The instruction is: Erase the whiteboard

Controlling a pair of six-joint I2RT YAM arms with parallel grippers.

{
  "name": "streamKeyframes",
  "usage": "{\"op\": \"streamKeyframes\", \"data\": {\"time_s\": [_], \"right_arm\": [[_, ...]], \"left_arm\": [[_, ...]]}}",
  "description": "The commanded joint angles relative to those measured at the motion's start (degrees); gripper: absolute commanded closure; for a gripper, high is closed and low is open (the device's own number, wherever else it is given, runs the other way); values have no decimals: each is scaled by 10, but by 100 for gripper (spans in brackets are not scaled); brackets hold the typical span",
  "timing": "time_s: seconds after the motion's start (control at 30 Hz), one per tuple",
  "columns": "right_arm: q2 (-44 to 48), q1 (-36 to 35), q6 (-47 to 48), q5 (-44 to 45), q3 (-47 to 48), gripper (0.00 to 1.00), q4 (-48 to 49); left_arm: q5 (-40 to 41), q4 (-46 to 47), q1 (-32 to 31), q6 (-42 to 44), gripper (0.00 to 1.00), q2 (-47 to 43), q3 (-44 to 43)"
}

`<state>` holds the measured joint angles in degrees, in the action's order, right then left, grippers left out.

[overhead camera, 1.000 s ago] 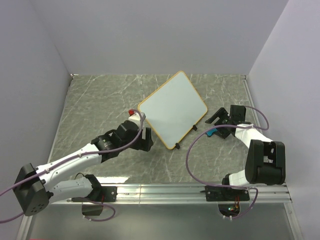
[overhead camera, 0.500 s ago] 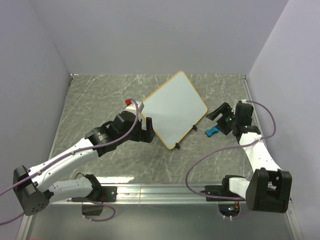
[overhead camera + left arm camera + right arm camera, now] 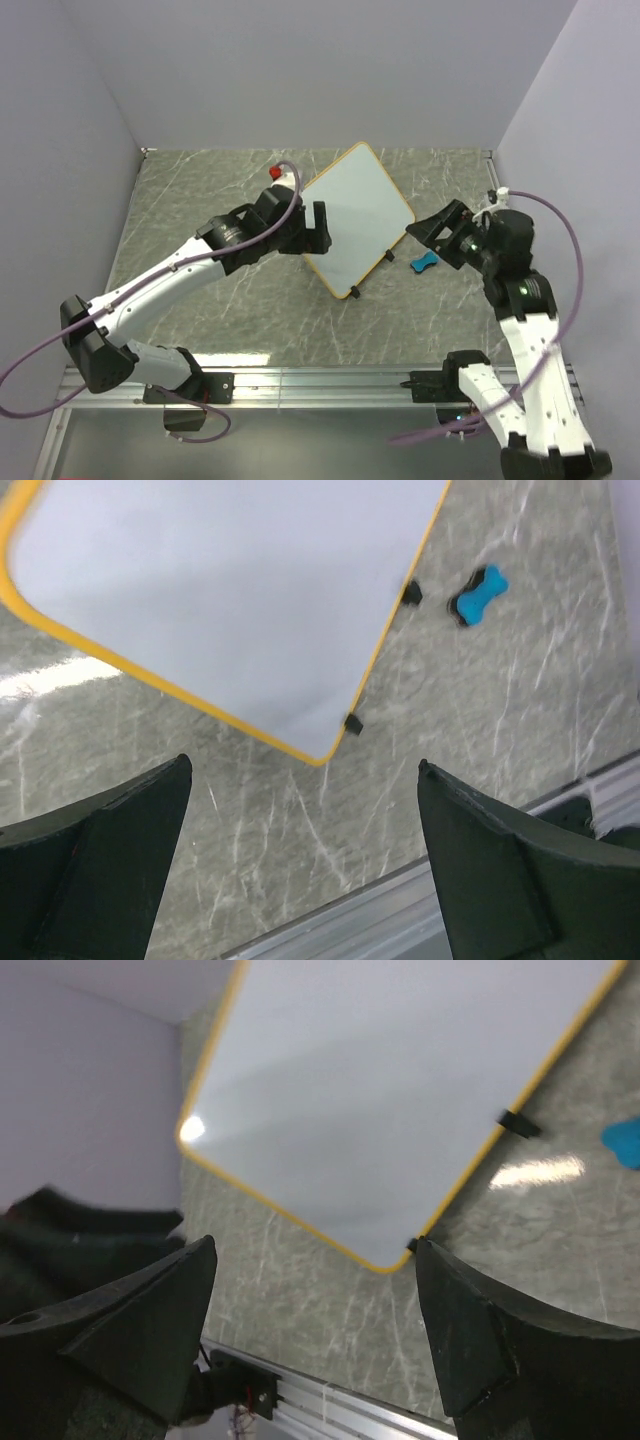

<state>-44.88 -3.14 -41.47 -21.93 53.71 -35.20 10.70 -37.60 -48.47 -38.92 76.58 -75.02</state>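
The whiteboard [image 3: 358,213] lies tilted like a diamond on the marble table, yellow-framed, with two black feet on its near-right edge. Its face looks blank white in every view [image 3: 230,590] [image 3: 400,1090]. My left gripper [image 3: 318,228] hovers at the board's left edge, jaws open and nothing between them [image 3: 300,850]. My right gripper [image 3: 437,228] hangs open just right of the board's right corner, also holding nothing [image 3: 310,1330]. A small blue eraser [image 3: 424,263] [image 3: 478,593] lies loose on the table beside the board's feet, below the right gripper.
An aluminium rail [image 3: 330,380] runs along the near table edge. Lilac walls close in at the back and both sides; the right wall [image 3: 570,150] is near the right arm. The left arm's dark body [image 3: 80,1225] shows at the left of the right wrist view.
The left arm has swung up and back from the board's near-left side to its left edge, jaws widening. The right arm has lifted away from the eraser, which stays on the table.
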Motion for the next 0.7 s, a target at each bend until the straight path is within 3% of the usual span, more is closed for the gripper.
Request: {"op": "streamKeyframes", "data": {"time_s": [0.0, 0.1, 0.13, 0.2, 0.23, 0.27, 0.33, 0.43, 0.57, 0.67], "right_arm": [[76, -18, 44, 16, 59, 13, -58], [132, -31, 72, 46, 78, 10, -99], [146, -34, 85, 52, 75, 10, -106], [183, -37, 91, 63, 54, 3, -123], [192, -38, 85, 74, 47, 1, -129], [204, -39, 85, 71, 38, 0, -136], [212, -39, 85, 61, 28, 0, -138], [223, -42, 90, 60, 13, 0, -145], [246, -56, 94, 83, -20, 0, -158], [267, -67, 86, 95, -45, 0, -157]], "left_arm": [[83, -47, -1, -23, 1, 3, -111], [168, -56, -1, -54, 1, -12, -146], [222, -29, 0, -71, 1, -25, -131], [234, -5, 6, -109, 1, -68, -55], [180, 80, 14, -93, 1, -84, -20], [148, 110, 26, -79, 1, -108, 33], [95, 135, 28, -85, 1, -114, 51], [97, 95, 28, -103, 0, -86, 30], [176, -31, 26, -132, 1, -37, -15], [217, -70, 9, -145, 1, -32, -2]]}}
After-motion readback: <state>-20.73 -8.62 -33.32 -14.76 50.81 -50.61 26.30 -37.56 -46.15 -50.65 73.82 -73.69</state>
